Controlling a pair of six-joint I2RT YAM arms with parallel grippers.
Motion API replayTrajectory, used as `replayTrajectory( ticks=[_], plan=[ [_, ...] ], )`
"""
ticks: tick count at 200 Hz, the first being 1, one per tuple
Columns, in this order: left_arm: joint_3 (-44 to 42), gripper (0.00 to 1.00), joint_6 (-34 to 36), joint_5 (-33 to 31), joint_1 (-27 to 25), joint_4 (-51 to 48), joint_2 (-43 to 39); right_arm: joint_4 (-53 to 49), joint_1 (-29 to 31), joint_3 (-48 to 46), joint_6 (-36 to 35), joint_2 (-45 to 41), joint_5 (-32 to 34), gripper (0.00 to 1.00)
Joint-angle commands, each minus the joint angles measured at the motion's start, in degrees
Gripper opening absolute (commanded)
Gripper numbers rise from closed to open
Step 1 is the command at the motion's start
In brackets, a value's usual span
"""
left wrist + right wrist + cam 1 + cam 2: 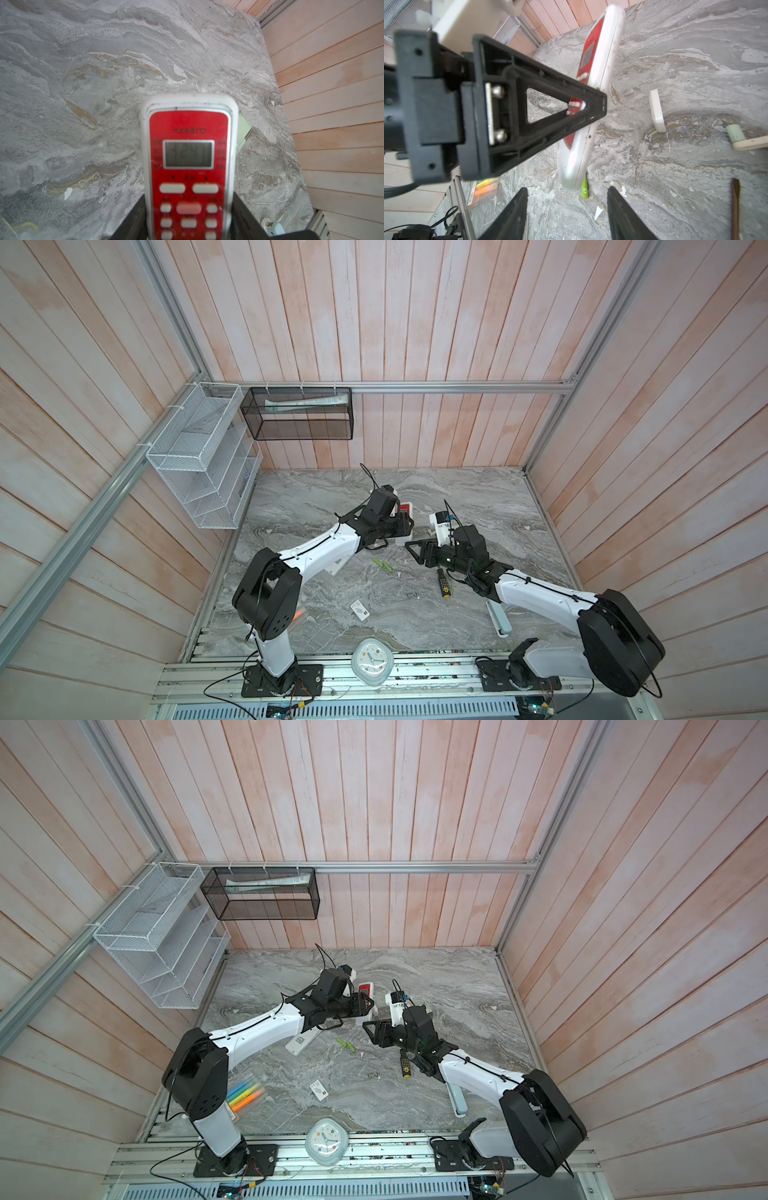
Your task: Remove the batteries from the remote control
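right wrist: remote control point(604, 62) on edge (held), open tabletop point(685, 176) beside.

Plank walls point(415, 323), grey marble tabletop point(478, 497)
Far left — a white mesh rack point(187, 448) and a black mesh basket point(299, 429) hang from aluminium rails point(457, 386).

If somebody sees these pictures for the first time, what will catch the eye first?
First, the red and white remote control, held up over the marble table by the left gripper, its jaws clamped on the remote's sides. Next, the right gripper, jaws apart, just short of the remote's lower end. In both top views, two lime green batteries lie on the table between the arms.
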Motion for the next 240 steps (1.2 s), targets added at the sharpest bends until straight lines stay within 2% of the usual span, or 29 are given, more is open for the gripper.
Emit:
replayTrajectory(
  ticks=[1,40,91,152,170,189,222,240],
  plan=[
    [-1.2,0.46,-0.8,2.0,-0.2,3.1,-2.3,1.5,-0.1,2.5,0.4,1.4,-0.1,0.6],
    [-1.4,0.46,-0.7,3.0,-0.6,3.2,-2.5,3.2,-0.2,4.0,0.4,3.2,0.3,0.49],
    [-2.0,0.46,-0.7,2.8,-0.7,3.4,-2.9,3.9,-0.2,5.7,0.9,5.5,0.3,0.31],
    [-2.4,0.46,-0.9,2.6,-0.7,4.1,-2.7,4.7,-0.2,6.1,1.6,5.9,0.1,0.17],
    [-2.6,0.51,-1.0,2.2,-0.7,4.1,-3.1,4.7,-0.2,6.2,1.1,6.1,-0.1,0.14],
    [-2.6,0.63,-1.0,1.7,-0.7,3.9,-3.5,4.5,-0.2,6.2,-0.2,6.3,-0.3,0.13],
    [-2.3,1.0,-0.5,1.0,-0.1,2.8,-4.9,2.2,-0.2,6.4,-4.9,6.8,0.6,0.1],
    [-2.7,1.0,-0.2,0.6,1.1,1.6,-6.9,0.8,0.0,6.4,-8.4,6.9,2.1,0.09]
  ],
)
